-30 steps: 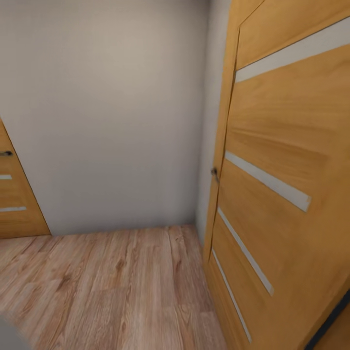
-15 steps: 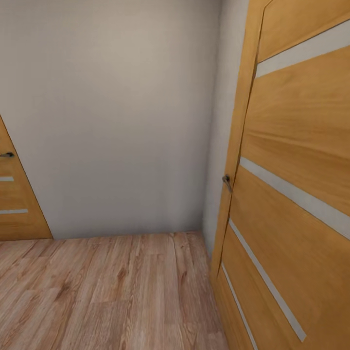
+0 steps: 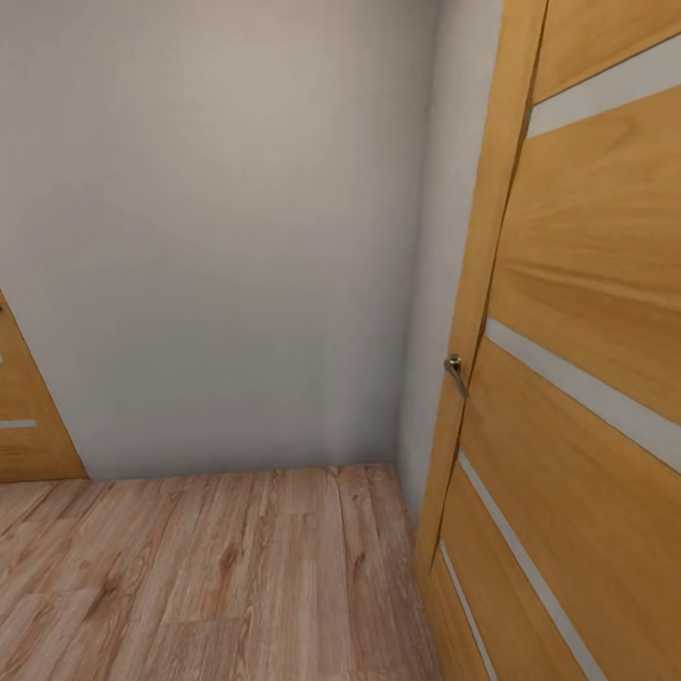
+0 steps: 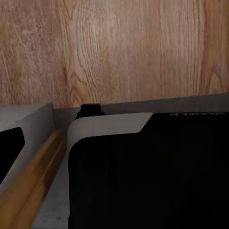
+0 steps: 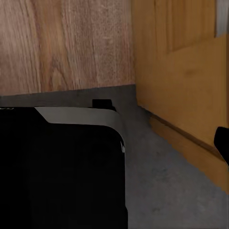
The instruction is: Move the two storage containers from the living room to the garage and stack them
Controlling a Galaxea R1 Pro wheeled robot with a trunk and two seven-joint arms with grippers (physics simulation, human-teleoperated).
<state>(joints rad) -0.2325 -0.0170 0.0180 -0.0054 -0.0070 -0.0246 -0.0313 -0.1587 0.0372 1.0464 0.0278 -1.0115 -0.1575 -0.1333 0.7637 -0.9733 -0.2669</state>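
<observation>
Grippers unresolved: each wrist view looks past the dark robot body [image 4: 152, 176] to wood plank floor [image 3: 218, 577], so spread or pressed together cannot be told. Wooden door [image 3: 586, 378] with handle [image 3: 455, 371] at right; second door [image 3: 24, 416] now nearer the left edge, a camera move forward. Containers unseen; robot judged in transit.

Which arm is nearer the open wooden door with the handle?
Right. The door stands at the head view's right, the robot's right side, and the right wrist view shows its wood close by. The left wrist view shows plank floor instead.
</observation>
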